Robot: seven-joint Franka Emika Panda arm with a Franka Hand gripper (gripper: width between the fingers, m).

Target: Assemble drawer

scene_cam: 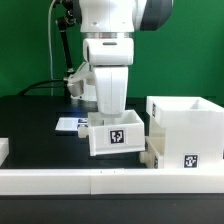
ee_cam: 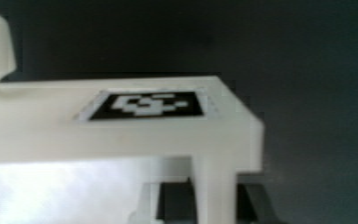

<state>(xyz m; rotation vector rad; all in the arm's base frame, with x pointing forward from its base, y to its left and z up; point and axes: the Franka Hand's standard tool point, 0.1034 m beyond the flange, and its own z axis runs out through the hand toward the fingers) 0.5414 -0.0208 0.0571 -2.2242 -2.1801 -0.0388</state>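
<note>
My gripper (scene_cam: 110, 110) comes down from above onto a small white drawer tray (scene_cam: 116, 135) with a black-and-white tag on its front, in the middle of the exterior view. In the wrist view the tray (ee_cam: 149, 130) takes up the lower left of the frame, and one thin white wall of it stands between my two dark fingers (ee_cam: 172, 200). My gripper (ee_cam: 213, 200) is shut on that wall. The tall white casing (scene_cam: 186, 130), open at the top and tagged on its front, stands close to the tray on the exterior view's right. I cannot pick out a second tray.
A low white border rail (scene_cam: 60, 181) runs along the front of the black table. The marker board (scene_cam: 68, 124) lies flat behind the tray on the exterior view's left. A white block (scene_cam: 3, 150) shows at the left edge.
</note>
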